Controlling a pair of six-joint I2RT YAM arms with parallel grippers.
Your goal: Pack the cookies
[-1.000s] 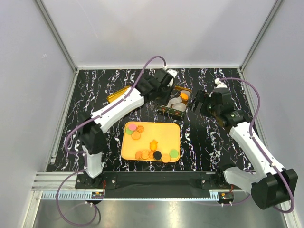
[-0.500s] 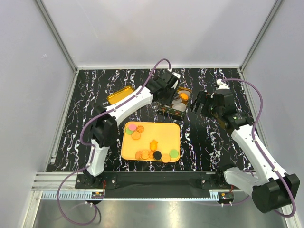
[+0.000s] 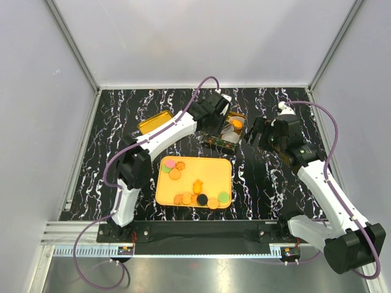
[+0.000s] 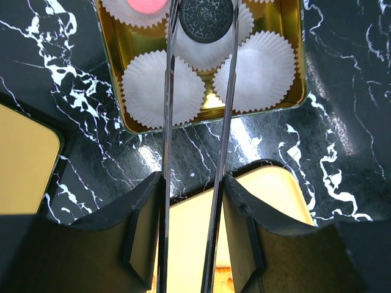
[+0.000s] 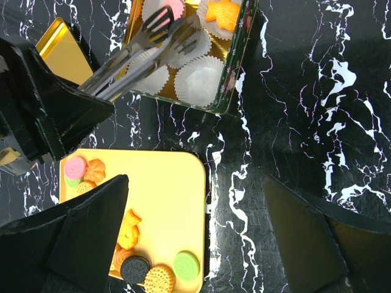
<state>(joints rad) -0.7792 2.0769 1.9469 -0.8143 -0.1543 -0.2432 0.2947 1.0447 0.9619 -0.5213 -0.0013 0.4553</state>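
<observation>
- Left claw [image 4: 193,183]: narrow, clamped on the handles of metal tongs [image 4: 171,122]. It is held above the table's far centre.
- Tongs reach out over an open tin [image 4: 116,67]. Their two blades pass either side of a black cookie [image 4: 206,19]. Contact with it: yes.
- Black cookie is held between the tongs' tips, above a white paper cup in the middle of the tin. A pink cookie [image 4: 146,5] lies in the cup just beside it, cut off by the frame edge.
- A star-shaped orange cookie [image 5: 223,13] sits in a cup at one far corner of the tin.
- Two cups [image 4: 164,88] at the tin's nearer side hold nothing.
- Right claw [image 5: 195,183]: wide, nothing between the fingers. It hovers just right of the tin.
- Tray [image 3: 211,171]: yellow-orange, flat on the table, near of the tin.
- Remaining cookies [image 3: 201,198] lie on the tray, mostly in a row along its near edge: orange, black, green. A small pink, green and orange cluster sits at its far-left corner.
- Gold lid [image 3: 154,122] lies on the table, left of the tin.
</observation>
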